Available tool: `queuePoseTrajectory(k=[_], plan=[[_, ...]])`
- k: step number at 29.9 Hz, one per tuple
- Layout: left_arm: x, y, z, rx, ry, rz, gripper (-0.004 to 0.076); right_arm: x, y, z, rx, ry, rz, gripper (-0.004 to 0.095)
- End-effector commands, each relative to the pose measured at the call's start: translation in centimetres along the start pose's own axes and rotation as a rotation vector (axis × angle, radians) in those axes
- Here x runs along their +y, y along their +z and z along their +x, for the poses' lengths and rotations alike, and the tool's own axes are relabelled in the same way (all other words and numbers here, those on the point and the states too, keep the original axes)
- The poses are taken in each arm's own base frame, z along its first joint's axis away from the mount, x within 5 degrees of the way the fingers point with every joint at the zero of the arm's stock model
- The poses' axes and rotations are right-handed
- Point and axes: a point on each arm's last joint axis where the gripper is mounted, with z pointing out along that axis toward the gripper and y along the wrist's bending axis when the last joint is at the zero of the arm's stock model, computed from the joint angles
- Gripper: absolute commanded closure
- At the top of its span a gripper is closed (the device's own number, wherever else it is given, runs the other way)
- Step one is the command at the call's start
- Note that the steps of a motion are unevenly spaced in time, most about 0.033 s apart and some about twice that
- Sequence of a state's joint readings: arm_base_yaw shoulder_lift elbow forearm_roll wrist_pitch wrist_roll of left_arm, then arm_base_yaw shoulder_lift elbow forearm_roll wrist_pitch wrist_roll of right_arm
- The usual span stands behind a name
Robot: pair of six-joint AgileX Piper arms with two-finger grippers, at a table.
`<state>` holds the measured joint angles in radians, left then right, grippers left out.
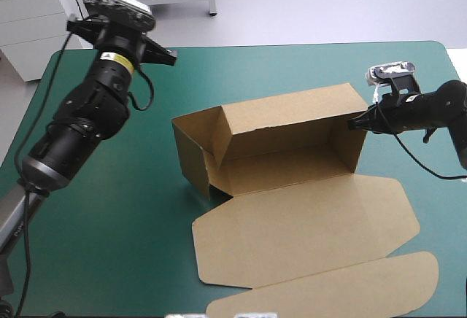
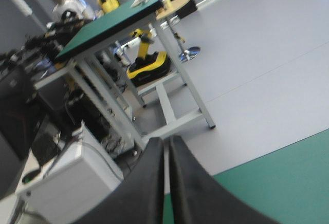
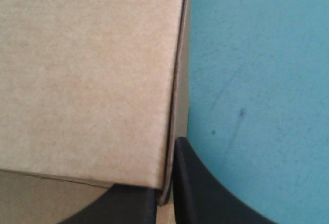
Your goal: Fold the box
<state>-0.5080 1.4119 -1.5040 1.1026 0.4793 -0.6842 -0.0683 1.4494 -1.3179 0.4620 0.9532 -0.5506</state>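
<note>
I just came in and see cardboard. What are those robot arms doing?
A robot is folding a brown box. It is an open tray now, its lid lying flat on the teal-green table. The right gripper pinches one end wall. The left gripper, shut, is raised away from the box.

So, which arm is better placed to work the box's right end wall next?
Right. The right gripper is shut on the box at that wall; the left gripper is shut, raised, far from it.
</note>
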Motion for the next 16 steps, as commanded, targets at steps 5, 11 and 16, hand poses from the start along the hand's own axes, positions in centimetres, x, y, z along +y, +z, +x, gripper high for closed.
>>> queuePoseTrajectory(k=[5,11,16], plan=[[6.3,-0.7,2.0,0.180,-0.086,-0.080,0.0713,3.2,-2.3,-2.2,0.022,0.025,0.051,0.0905],[8.6,-0.8,5.4,0.430,-0.168,-0.017,0.0713,4.1,2.0,-2.4,0.165,0.054,0.015,0.0906],[10.0,-1.3,8.2,0.592,-0.240,0.008,0.0713,3.5,5.0,-3.7,0.198,0.096,0.002,0.0906]])
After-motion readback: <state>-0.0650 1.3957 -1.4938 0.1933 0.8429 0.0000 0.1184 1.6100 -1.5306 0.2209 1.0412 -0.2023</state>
